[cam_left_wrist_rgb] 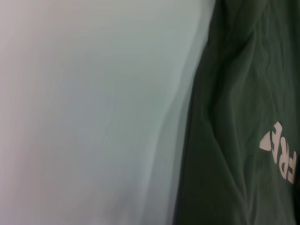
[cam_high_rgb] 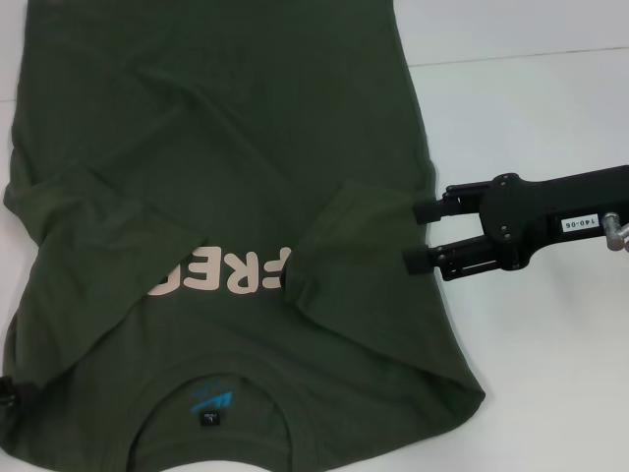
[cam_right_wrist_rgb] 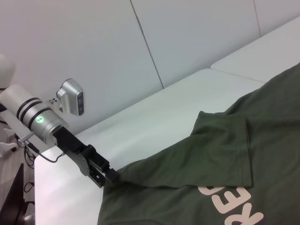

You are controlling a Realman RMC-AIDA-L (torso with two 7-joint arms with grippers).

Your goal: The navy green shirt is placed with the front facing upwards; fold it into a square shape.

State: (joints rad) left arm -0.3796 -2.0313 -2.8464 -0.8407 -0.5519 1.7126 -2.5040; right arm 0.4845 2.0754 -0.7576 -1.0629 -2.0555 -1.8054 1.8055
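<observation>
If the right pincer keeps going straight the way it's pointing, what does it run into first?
Most likely the navy green shirt. The right pincer, open, points at its side edge, fingertips not yet at the cloth beside the folded-in sleeve. Its height above the cloth is unclear.

Dark olive-green navy green shirt (cam_high_rgb: 216, 147) — pale pink lettering (cam_high_rgb: 216, 280) — blue neck print (cam_high_rgb: 209, 401).
</observation>
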